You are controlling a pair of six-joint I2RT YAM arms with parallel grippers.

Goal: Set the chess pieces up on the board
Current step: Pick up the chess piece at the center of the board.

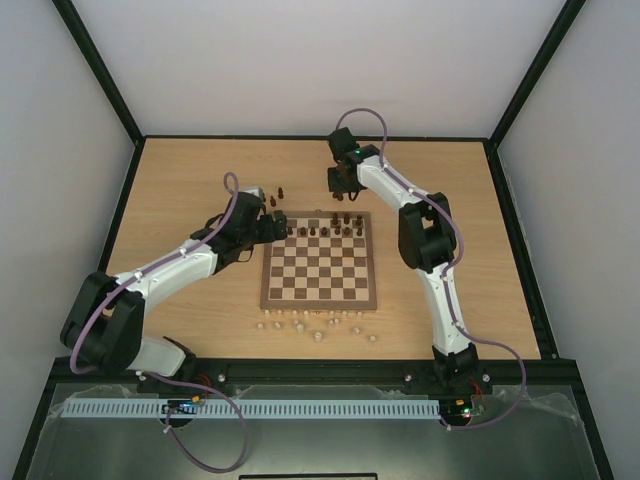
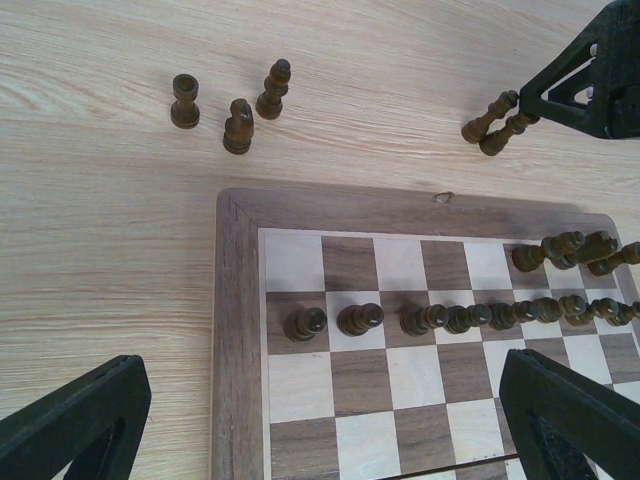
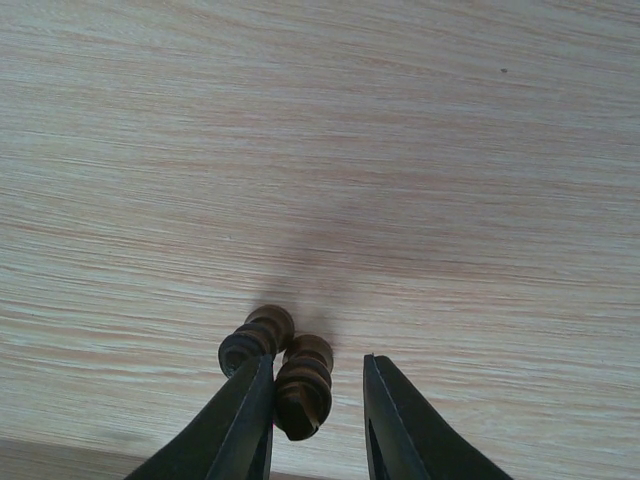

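Right wrist view: right gripper [image 3: 318,372] jaws partly apart, straddling one dark chess piece [image 3: 303,388]. The piece leans on one finger, with a gap at the other. Second piece [image 3: 256,338] sits just outside that finger. Left gripper [image 2: 322,372] is spread wide above the board [image 2: 240,330] corner. Three pieces [image 2: 238,125] stand on the table [image 2: 100,250] ahead of it.

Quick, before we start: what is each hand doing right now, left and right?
Left hand: wide open, holding nothing.
Right hand: narrowly open around a dark chess piece, gap on one side, not gripping it yet.
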